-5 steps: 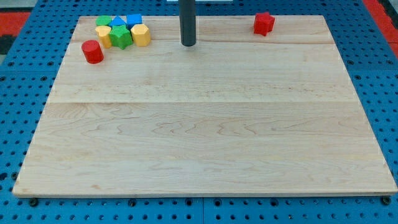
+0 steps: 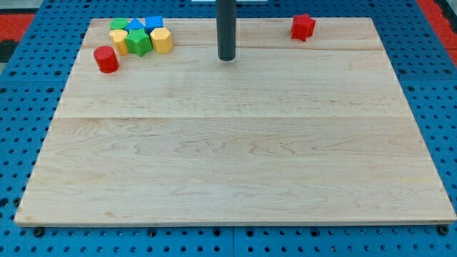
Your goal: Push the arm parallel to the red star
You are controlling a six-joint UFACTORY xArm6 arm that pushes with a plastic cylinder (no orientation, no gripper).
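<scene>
Lying well right of my tip (image 2: 226, 58), red star (image 2: 303, 26)

1. Bright, even light floods the wooden board (image 2: 235, 143), with no dim corners.
2. Shadows stay soft: a faint dark smudge sits under my tip (image 2: 226, 58).
3. A pale sheen runs along the board's left edge.
4. Focus holds sharp, wood grain crisp across the board.
5. The blue pegboard (image 2: 21, 143) holes read clearly; no motion blur shows.
</scene>
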